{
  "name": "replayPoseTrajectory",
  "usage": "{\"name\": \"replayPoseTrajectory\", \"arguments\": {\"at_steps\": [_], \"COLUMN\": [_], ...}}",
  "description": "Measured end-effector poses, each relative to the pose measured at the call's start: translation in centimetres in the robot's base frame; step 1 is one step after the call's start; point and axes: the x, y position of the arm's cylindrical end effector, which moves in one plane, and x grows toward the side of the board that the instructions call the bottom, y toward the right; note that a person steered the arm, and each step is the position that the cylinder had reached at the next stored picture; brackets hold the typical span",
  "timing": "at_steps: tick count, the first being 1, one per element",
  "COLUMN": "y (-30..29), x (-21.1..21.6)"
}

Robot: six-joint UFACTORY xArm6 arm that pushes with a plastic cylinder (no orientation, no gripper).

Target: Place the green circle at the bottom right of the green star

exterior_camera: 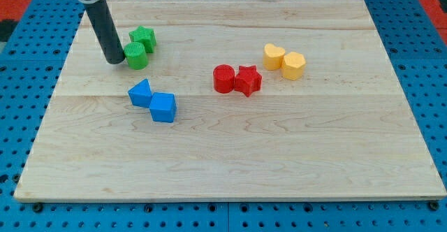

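Just left of green circle [136, 55], my tip [114, 61].

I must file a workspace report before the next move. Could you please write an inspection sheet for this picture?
Surface: wooden board, on a blue pegboard.
Job's things: green circle touching the green star, at the star's lower left.
Clutter: two blue blocks, red circle beside red star, two yellow blocks.
Grippers: none; my tip sits against the green circle's left side.
Cables: nothing seen.
Surroundings: red area at the top corners.
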Motion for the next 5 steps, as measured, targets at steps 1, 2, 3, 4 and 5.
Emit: {"name": "replayPoseTrajectory", "arguments": {"at_steps": [1, 2, 3, 4, 5], "y": [-0.2, -3.5, -3.5, -3.5, -3.4], "x": [0.0, 0.0, 0.0, 0.0, 0.0]}}
